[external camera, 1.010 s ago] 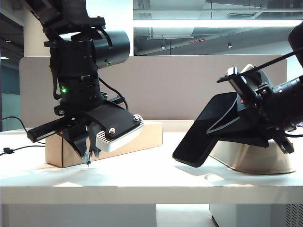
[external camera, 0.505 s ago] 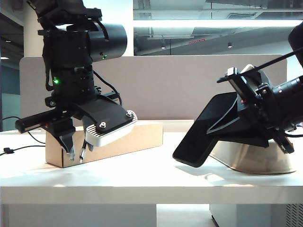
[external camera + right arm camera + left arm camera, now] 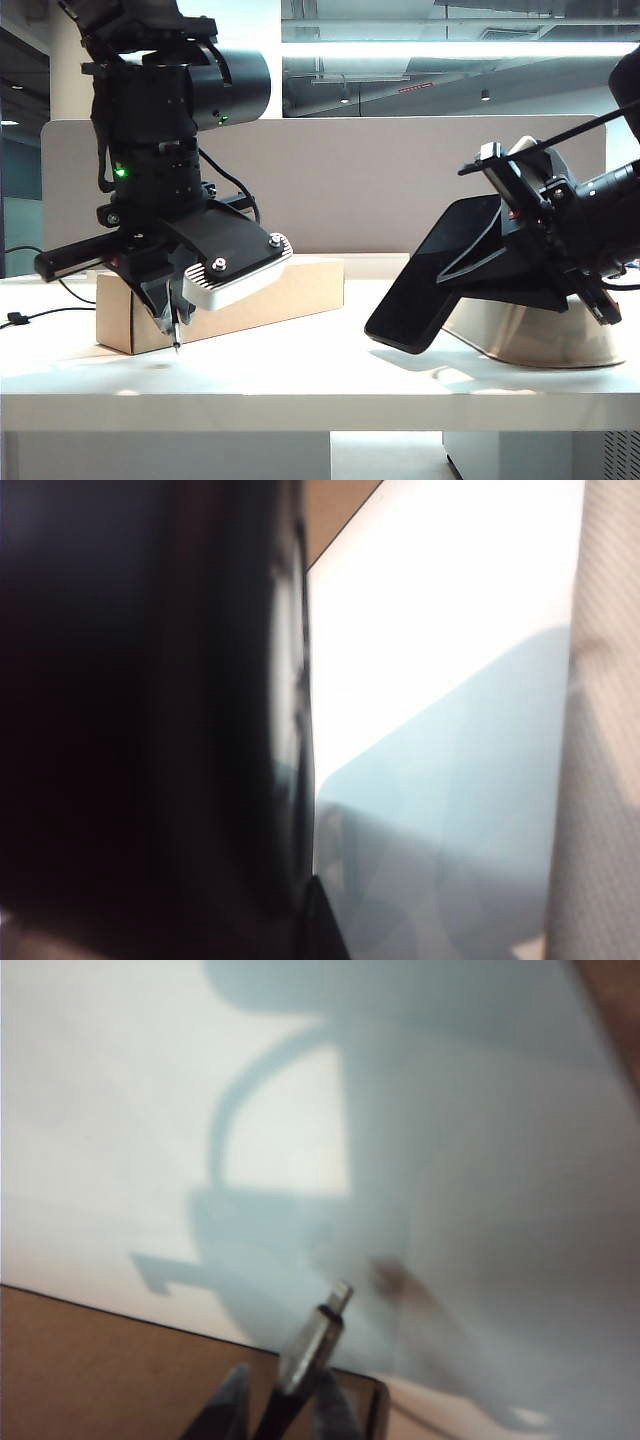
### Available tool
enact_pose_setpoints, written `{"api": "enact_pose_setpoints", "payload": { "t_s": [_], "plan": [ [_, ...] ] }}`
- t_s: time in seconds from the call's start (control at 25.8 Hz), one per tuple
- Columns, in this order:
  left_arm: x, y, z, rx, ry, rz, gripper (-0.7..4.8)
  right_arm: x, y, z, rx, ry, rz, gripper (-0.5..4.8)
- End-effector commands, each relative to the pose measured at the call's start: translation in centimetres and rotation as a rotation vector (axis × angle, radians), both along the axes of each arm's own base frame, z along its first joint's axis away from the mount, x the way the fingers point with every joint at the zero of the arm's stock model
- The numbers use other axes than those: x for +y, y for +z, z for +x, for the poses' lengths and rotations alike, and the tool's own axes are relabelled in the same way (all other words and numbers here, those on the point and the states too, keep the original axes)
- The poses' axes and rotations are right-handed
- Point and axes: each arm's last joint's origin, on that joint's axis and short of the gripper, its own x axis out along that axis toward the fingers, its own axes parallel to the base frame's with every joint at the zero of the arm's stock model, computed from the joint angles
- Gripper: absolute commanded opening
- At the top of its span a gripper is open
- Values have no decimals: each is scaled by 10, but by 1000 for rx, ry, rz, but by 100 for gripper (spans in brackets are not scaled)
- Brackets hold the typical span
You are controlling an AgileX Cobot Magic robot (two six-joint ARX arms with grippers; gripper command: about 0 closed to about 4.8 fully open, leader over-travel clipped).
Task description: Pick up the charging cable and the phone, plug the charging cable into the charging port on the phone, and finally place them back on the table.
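Observation:
My left gripper [image 3: 172,318] hangs fingers-down over the white table [image 3: 300,380], just in front of the cardboard box. It is shut on the charging cable, whose silver plug [image 3: 177,343] sticks out below the fingertips. The left wrist view shows the plug [image 3: 325,1332] pinched in the left gripper [image 3: 283,1388], pointing at the table [image 3: 150,1110]. My right gripper [image 3: 500,262] is shut on the phone [image 3: 425,290] and holds it tilted above the table, lower end toward the middle. In the right wrist view the phone [image 3: 140,720] is a dark mass. Its charging port is too small to make out.
A cardboard box [image 3: 290,285] lies behind the left gripper, also seen in the left wrist view [image 3: 100,1370]. A pale shiny bowl [image 3: 540,345] sits under the right arm. The cable's black cord [image 3: 30,315] trails off the table's left end. A grey partition [image 3: 350,180] backs the table.
The left gripper shifted slightly left, then closed a little more around the plug. The right arm and phone have not moved.

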Motion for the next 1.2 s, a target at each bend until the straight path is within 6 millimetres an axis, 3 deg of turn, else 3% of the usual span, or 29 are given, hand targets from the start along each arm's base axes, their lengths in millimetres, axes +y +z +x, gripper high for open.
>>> {"api": "enact_pose_setpoints", "payload": {
  "t_s": [0.04, 0.62, 0.74, 1.2],
  "plan": [
    [0, 1, 0, 14, -5, -20, 78, 1, 7, 3, -57, 5, 12, -8],
    [4, -3, -8, 114, -19, 4, 90, 1, 7, 3, -57, 5, 12, -8],
    [5, -3, -9, 127, -18, 13, 131, 1, 7, 3, -57, 5, 12, -8],
    [6, -4, -13, 195, -36, -12, 129, 1, 7, 3, -57, 5, 12, -8]
  ]
}}
